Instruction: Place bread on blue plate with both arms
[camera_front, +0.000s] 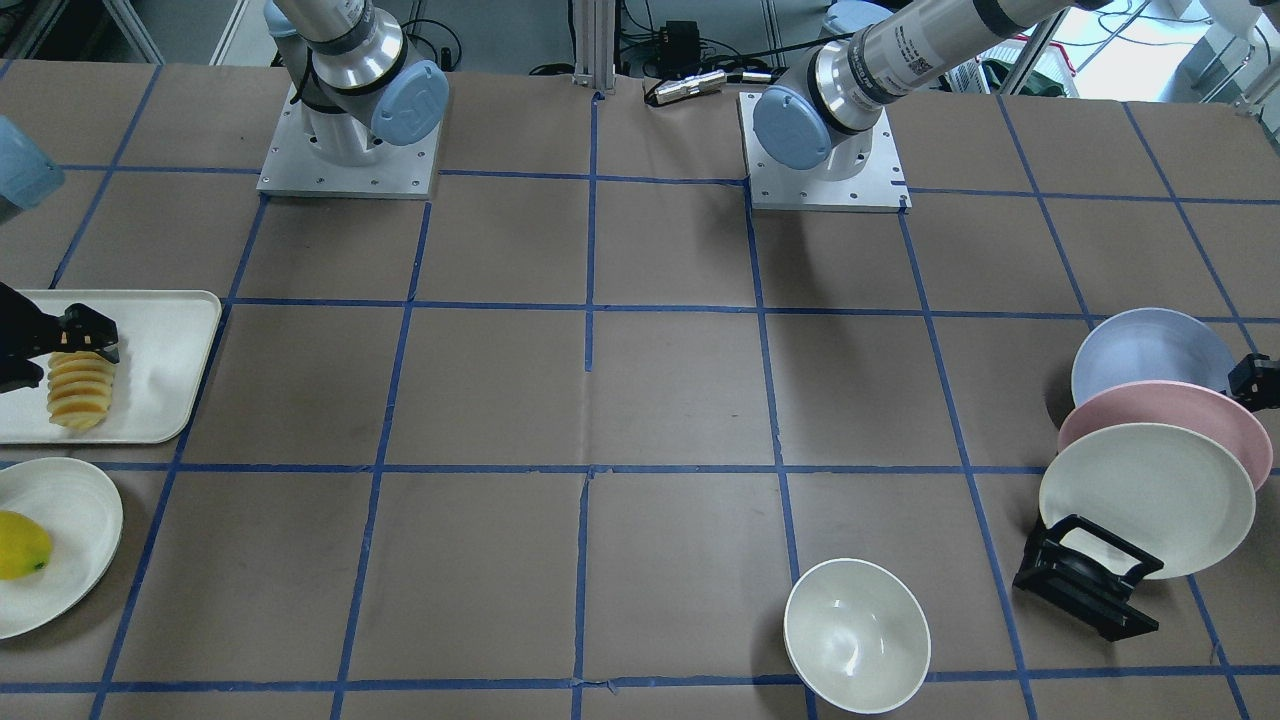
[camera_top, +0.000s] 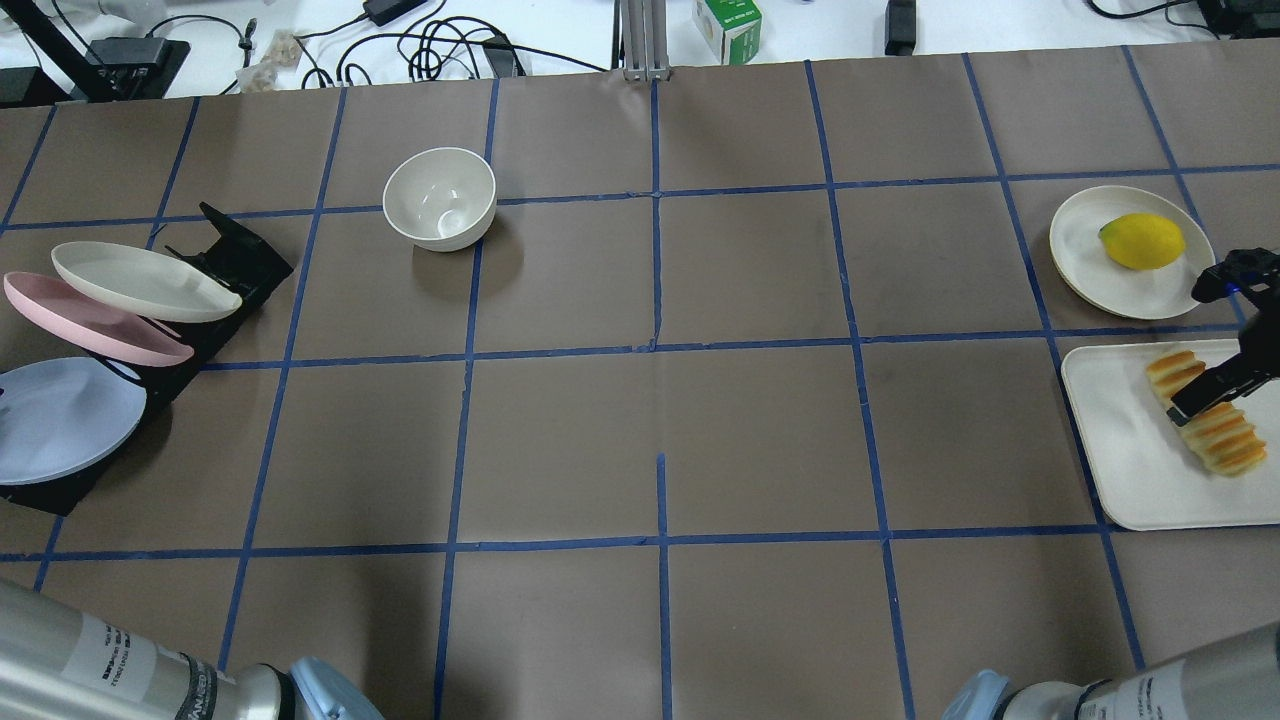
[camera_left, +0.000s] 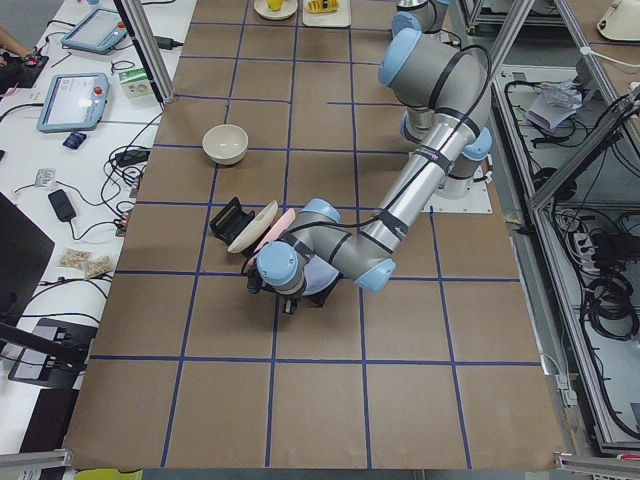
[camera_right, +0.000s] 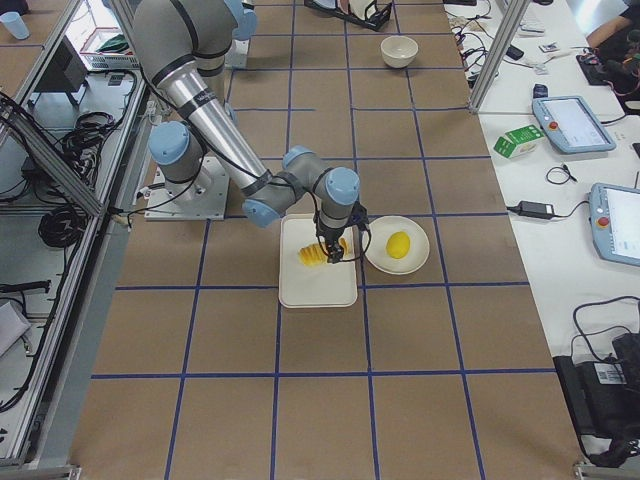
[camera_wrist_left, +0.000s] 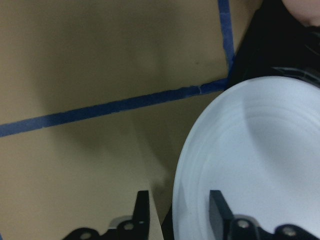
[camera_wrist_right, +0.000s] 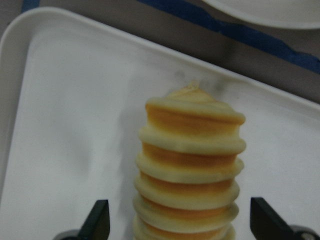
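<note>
Two robot arms work at opposite ends of a brown, blue-taped table (camera_top: 660, 400). The right gripper (camera_wrist_right: 180, 202) hangs over the bread (camera_wrist_right: 190, 170), its black fingers (camera_wrist_right: 100, 220) spread wide to either side of the ridged yellow-orange loaf, with white tray showing between each finger and the loaf. The bread lies flat on a cream tray (camera_top: 1120, 460) at the robot's right end of the table, and it has no contact with any plate.

At the far end, the left gripper (camera_wrist_left: 179, 195) sits at the rim of the blue plate (camera_wrist_left: 260, 160). Its fingers (camera_wrist_left: 142, 210) are parted and straddle the plate's edge, one outside the rim and the other over the plate's face. The wrist view shows a gap on both sides, so the fingers do not pinch the rim.

The blue plate leans tilted in a black rack (camera_front: 1085, 580), the end one of three, with a pink plate (camera_front: 1150, 405) next to it and a cream plate (camera_front: 1145, 495) beyond that. A white bowl (camera_top: 440, 198) stands alone farther along the table. A yellow fruit (camera_top: 1140, 240) rests on a small white plate (camera_top: 1085, 255) just beside the tray.
</note>
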